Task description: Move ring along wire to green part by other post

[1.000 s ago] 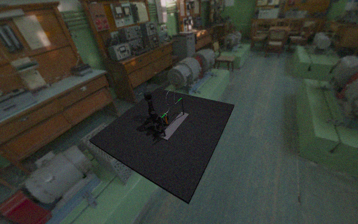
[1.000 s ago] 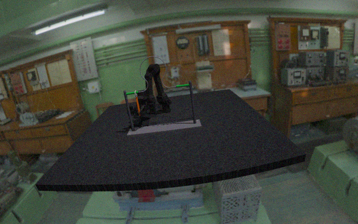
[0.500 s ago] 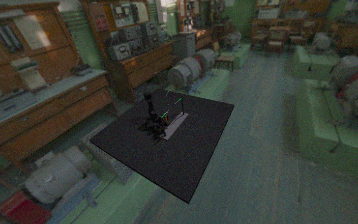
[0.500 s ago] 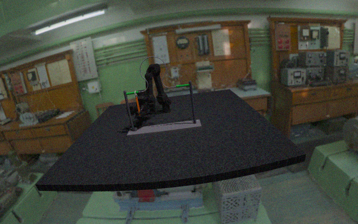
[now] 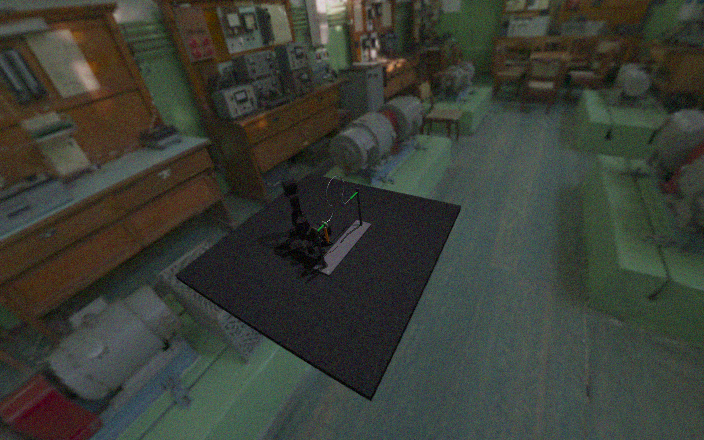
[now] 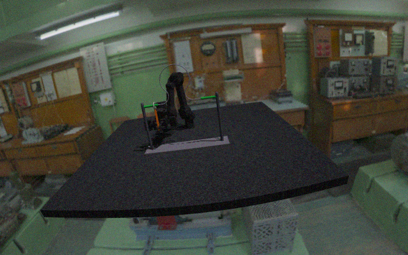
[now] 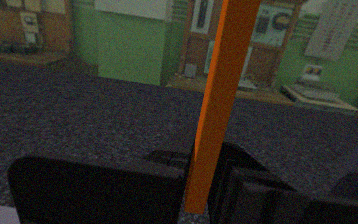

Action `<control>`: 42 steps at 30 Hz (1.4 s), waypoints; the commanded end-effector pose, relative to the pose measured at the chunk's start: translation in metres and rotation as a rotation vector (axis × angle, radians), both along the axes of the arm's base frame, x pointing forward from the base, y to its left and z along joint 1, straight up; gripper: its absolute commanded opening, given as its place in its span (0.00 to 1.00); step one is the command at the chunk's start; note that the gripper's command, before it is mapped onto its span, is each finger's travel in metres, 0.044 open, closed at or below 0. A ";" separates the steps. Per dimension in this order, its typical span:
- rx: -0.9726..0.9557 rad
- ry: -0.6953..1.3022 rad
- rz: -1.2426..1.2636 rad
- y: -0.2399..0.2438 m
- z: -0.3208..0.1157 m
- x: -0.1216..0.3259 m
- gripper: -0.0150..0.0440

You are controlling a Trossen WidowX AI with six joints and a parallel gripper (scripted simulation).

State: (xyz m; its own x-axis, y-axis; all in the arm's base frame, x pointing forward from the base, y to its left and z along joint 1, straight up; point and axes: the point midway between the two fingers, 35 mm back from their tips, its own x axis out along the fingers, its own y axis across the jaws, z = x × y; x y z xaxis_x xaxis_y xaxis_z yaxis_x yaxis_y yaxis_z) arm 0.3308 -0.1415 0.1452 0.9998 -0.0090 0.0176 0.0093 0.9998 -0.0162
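Note:
The orange handle [image 5: 327, 234] [image 6: 156, 117] [image 7: 220, 100] hangs below the small pale ring [image 6: 154, 108], which is around the left green part [image 6: 147, 106] of the wire in the exterior view. My gripper [image 6: 158, 128] [image 7: 199, 131] is shut on the lower end of the handle, one finger on each side of it in the wrist view. The left post [image 6: 146, 126] is close beside the ring. The thin grey wire [image 6: 160, 78] rises in a large loop to the far green part [image 5: 353, 196] [image 6: 208, 97] at the right post [image 5: 359, 208] [image 6: 219, 118]. Whether ring and wire touch is too small to tell.
Both posts stand on a pale base strip [image 5: 337, 257] [image 6: 186, 145] on the dark table [image 5: 363, 311] [image 6: 210, 180]. The arm [image 5: 294, 204] [image 6: 171, 99] stands behind the wire in the exterior view, where the loop passes in front of and above it.

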 end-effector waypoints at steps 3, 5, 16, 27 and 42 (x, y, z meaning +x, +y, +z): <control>0.001 -0.005 -0.004 -0.001 0.002 0.000 0.00; 0.001 -0.005 -0.004 -0.001 0.002 0.000 0.00; 0.001 -0.005 -0.004 -0.001 0.002 0.000 0.00; 0.002 -0.004 -0.004 0.003 0.002 0.000 0.00; 0.005 -0.004 -0.004 0.018 0.002 0.000 0.00</control>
